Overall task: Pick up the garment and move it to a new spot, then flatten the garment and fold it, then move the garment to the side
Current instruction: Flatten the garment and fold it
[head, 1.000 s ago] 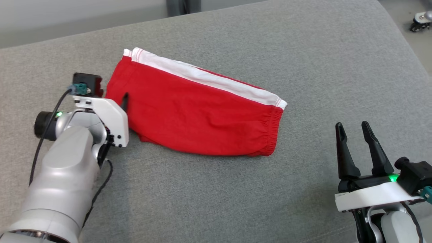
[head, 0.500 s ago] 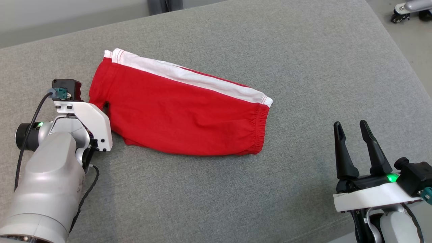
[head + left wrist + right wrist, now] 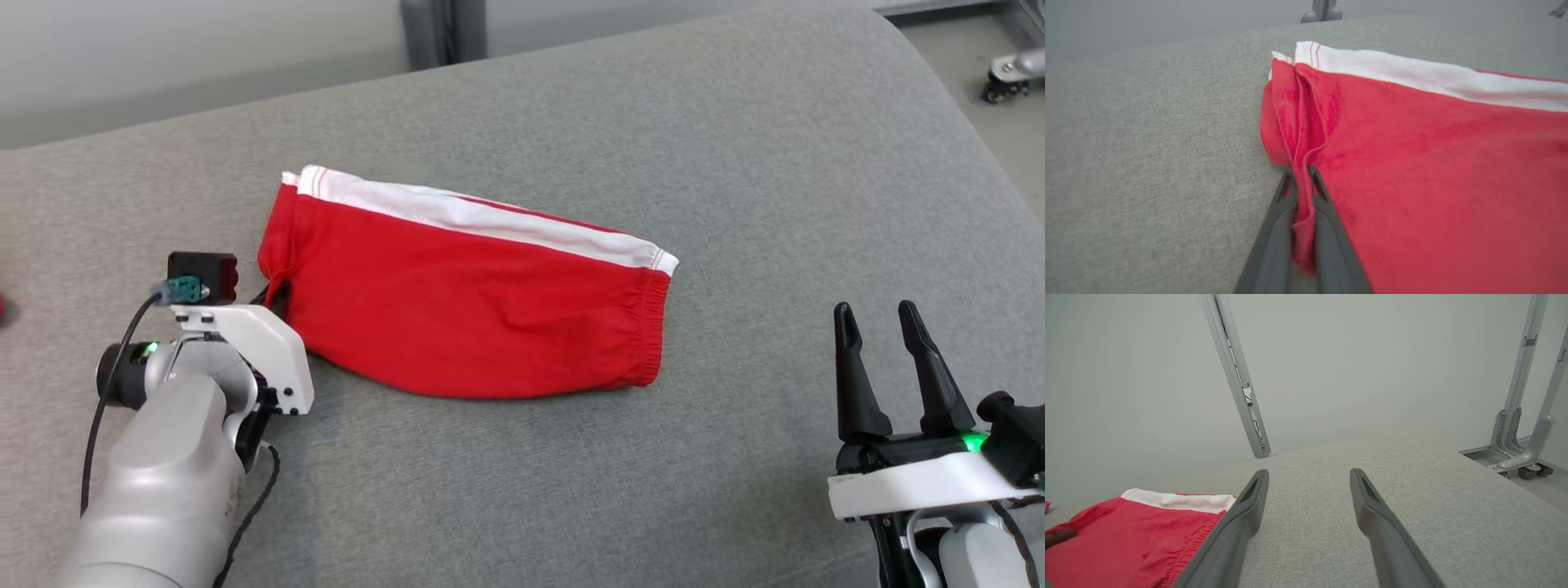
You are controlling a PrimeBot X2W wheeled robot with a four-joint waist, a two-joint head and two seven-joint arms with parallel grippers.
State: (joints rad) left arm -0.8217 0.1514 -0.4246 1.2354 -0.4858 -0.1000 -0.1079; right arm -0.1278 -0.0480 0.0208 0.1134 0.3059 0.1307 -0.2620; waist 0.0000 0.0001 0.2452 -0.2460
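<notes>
Head view: folded red shorts (image 3: 473, 327) with a white band are laid left of centre on the grey cushion (image 3: 735, 163). Their left hem is clamped by the left gripper (image 3: 1301, 171); the right gripper (image 3: 875, 309) is held apart, near right.

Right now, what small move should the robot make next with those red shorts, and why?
Probably the left end effector should drag the shorts gently sideways. It is shut on a pinched fold at their edge, they already lie folded, and the right end effector stands open, apart from them.
</notes>
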